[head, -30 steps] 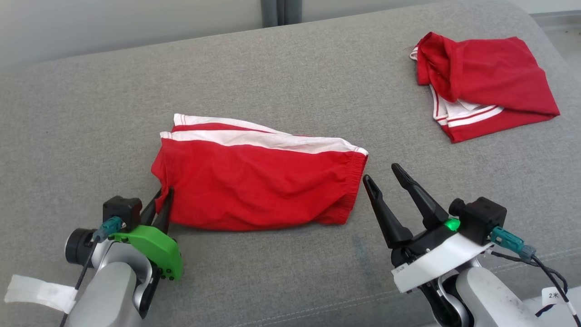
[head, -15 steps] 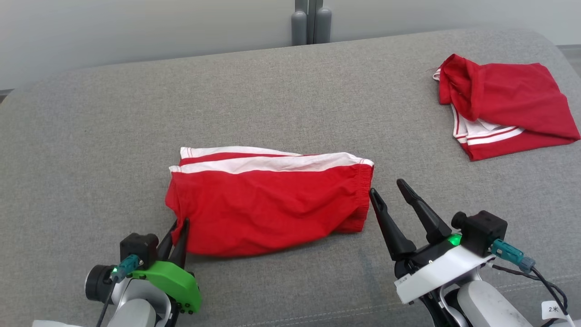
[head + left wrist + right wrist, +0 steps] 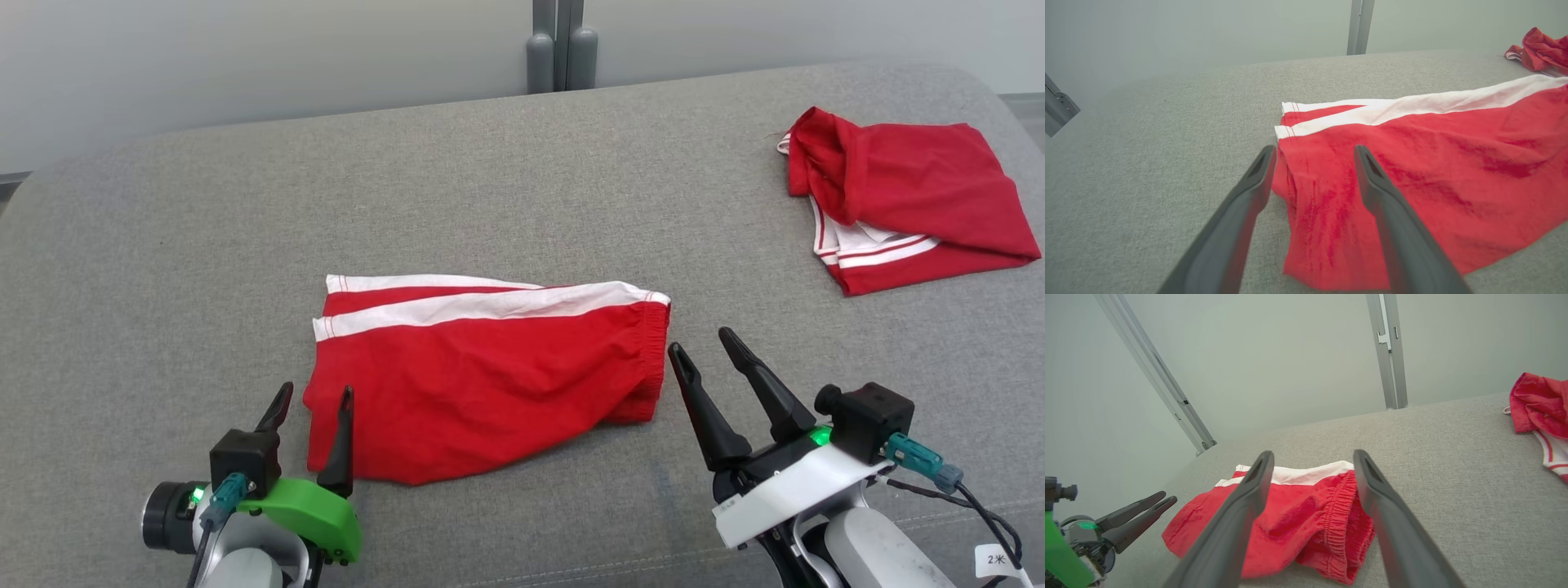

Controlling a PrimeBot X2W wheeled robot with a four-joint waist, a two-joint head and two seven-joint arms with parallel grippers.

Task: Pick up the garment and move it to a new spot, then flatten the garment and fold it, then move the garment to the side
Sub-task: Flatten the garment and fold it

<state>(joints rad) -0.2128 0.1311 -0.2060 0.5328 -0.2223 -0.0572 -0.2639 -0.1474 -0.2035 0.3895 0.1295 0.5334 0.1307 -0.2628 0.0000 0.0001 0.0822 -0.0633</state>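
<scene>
2 grippers open, nothing held: left gripper [image 3: 317, 392] at hem corner of red shorts [image 3: 490, 367], right gripper [image 3: 700, 341] just beside waistband. Shorts lie folded flat, mid grey cushion [image 3: 163, 245]. Fold looks done; next, you pinch both ends evenly & carry shorts to side.

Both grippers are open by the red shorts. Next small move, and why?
Probably ease the right gripper back to the right, away from the waistband. The shorts lie flat, halved lengthwise, on the grey cushion, and its open fingers stand just short of that end, not touching it. The left gripper is open at the other end, so both ends look ready for the next fold.
</scene>
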